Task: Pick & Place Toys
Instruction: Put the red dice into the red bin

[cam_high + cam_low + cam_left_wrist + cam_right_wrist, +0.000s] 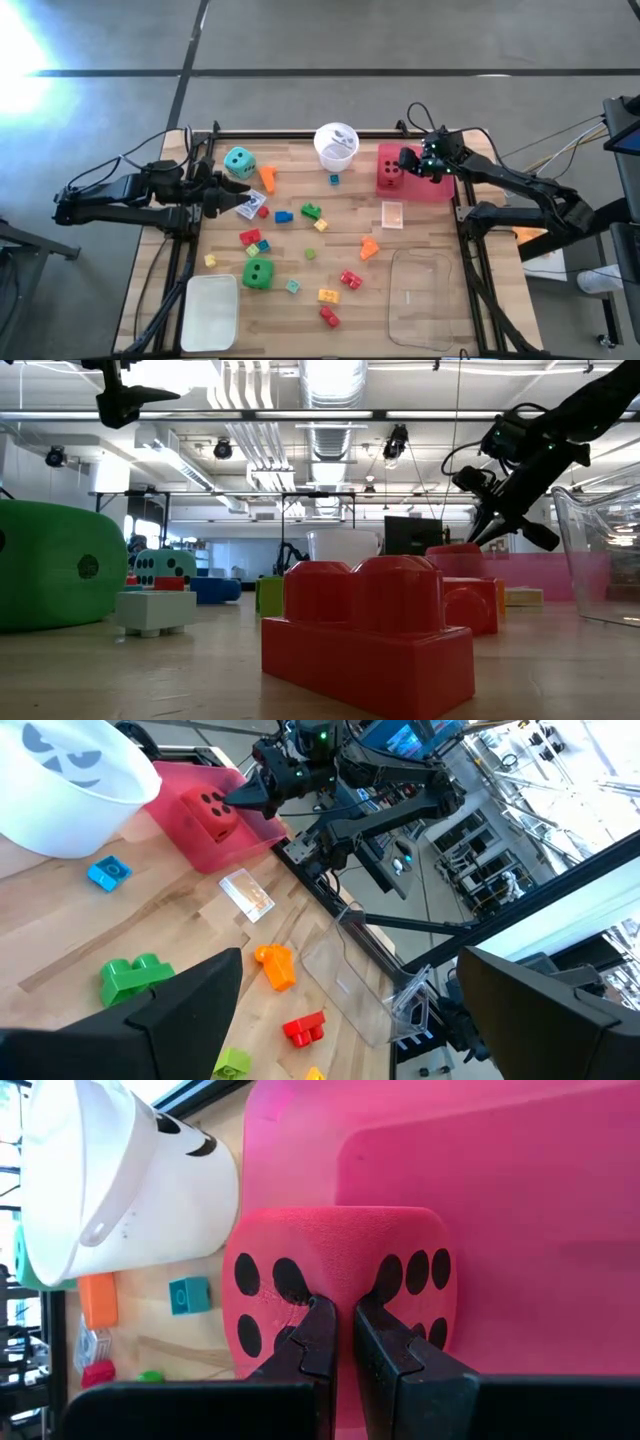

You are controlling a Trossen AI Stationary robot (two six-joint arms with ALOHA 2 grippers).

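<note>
While the red foam die with black dots [389, 172] sits in the flat pink plastic tray [436, 187], at about one o'clock on the wooden table [300, 300], the right gripper [410, 163] hovers right at it, fingers almost pressed together with only a slit between them. From the right wrist view the fingertips [322, 1315] meet the die's upper edge, but I can't tell whether they pinch any foam or just rest there. If the arm lifts now, I'd guess the soft corner could snag and the die roll out of the tray, or knock the white plastic cup [336, 144] just beside it at twelve o'clock.

The right arm reaches in from three o'clock, elbow bent, wrist tipped down toward the tray. The left arm is raised at nine o'clock, its left gripper [228, 190] spread wide near the teal dotted die [239, 161] and a small flat card [250, 208]. Bright plastic bricks lie scattered across the middle, a green dotted die [258, 273] at seven o'clock.
</note>
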